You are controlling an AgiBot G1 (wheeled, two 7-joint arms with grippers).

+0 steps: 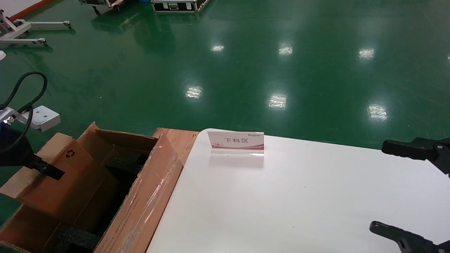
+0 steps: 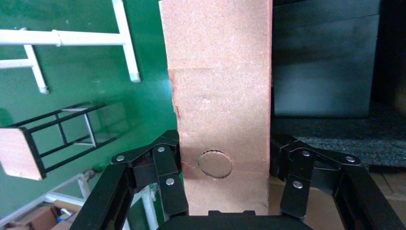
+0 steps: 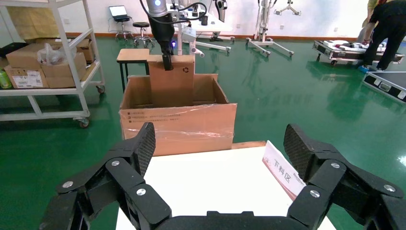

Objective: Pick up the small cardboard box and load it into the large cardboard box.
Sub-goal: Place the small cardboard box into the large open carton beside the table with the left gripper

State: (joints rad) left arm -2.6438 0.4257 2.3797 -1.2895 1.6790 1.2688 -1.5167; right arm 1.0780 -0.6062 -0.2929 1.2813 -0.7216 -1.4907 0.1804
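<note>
- The right gripper (image 1: pixel 404 189) hovers at the near right edge of the white table (image 1: pixel 299 196), its black fingers (image 3: pixel 143 143) spread wide with nothing between them.
- On the table's far edge stands a small acrylic sign holder (image 1: pixel 236 143) with a white and pink card printed in Chinese characters.
- The large cardboard box (image 1: pixel 140 196) sits on a wooden surface against the table's left side, open at the top; clear shiny tape covers the wall nearest the table and black foam pads (image 1: pixel 75 237) lie inside.
- The left gripper (image 1: pixel 49 170) is over the left part of that carton, its jaws pinching the small cardboard box (image 1: pixel 59 175) by the upper edge.
- The small cardboard box hangs upright, its lower part already down inside the large carton and its recycling symbol (image 1: pixel 70 153) near the top; in the left wrist view a round perforated tab (image 2: pixel 215 164) shows between the fingers.
- Beyond lie the glossy green floor (image 1: pixel 281 70), a black flight case (image 1: pixel 177 5) and a white metal frame (image 1: pixel 24 33).
</note>
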